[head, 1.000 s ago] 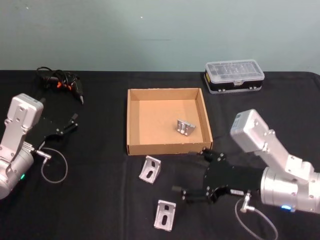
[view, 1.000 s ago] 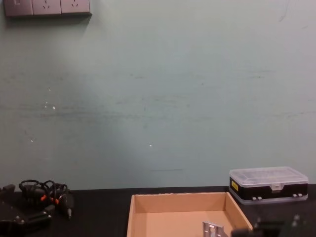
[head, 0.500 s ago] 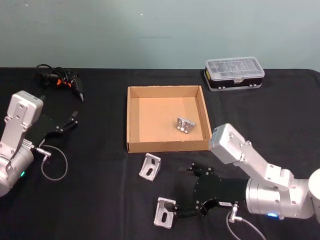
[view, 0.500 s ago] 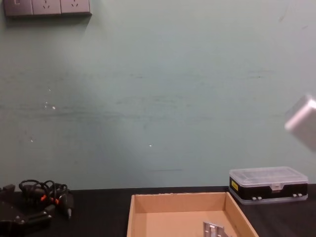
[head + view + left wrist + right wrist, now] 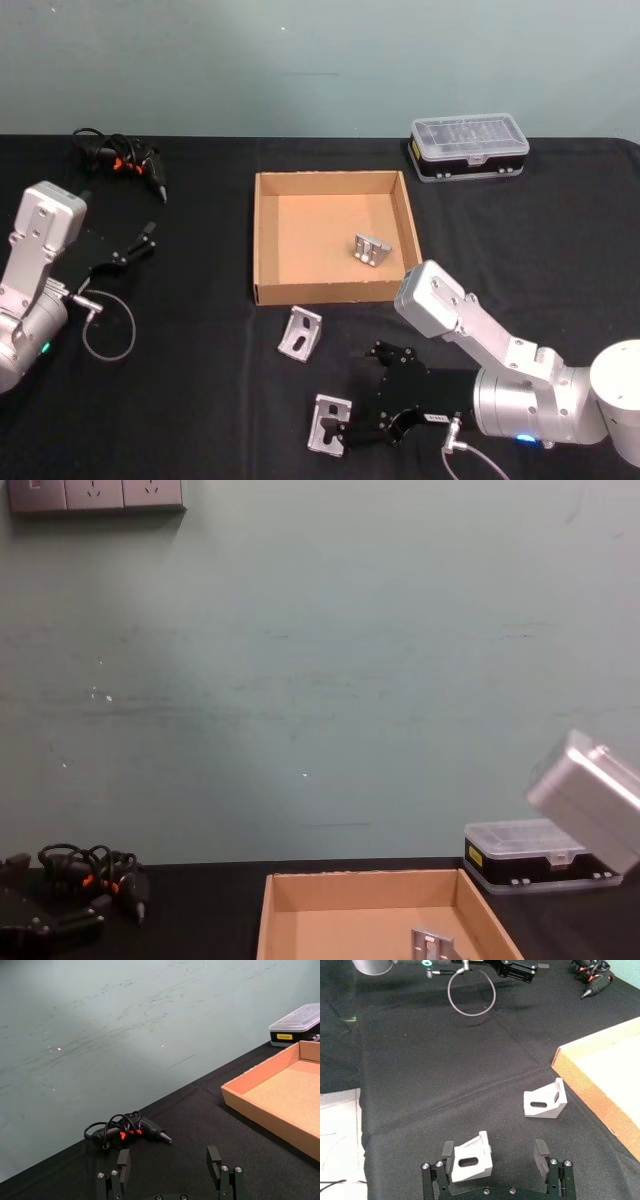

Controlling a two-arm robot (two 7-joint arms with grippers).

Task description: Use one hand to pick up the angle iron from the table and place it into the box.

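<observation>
Three silver angle irons show. One [image 5: 371, 250] lies inside the tan box [image 5: 264, 240], one [image 5: 300, 333] rests on the table just in front of the box, and one [image 5: 328, 425] lies nearer the front edge. My right gripper [image 5: 355, 397] is open at that front angle iron. In the right wrist view this angle iron [image 5: 470, 1162] sits between the open fingers [image 5: 540, 1152] of the right gripper [image 5: 493, 1155], close to one of them, and the other angle iron [image 5: 545, 1102] lies beyond. My left gripper [image 5: 135, 248] rests open at the left of the table.
A clear-lidded black case [image 5: 468, 148] stands behind the box on the right. A black corded tool [image 5: 125, 165] lies at the back left. A wire loop [image 5: 108, 330] hangs from the left arm. The box's near wall [image 5: 600, 1095] is close to the right gripper.
My right arm has swung left and toward the front, and its open fingers now straddle the front angle iron. The left arm has not moved.
</observation>
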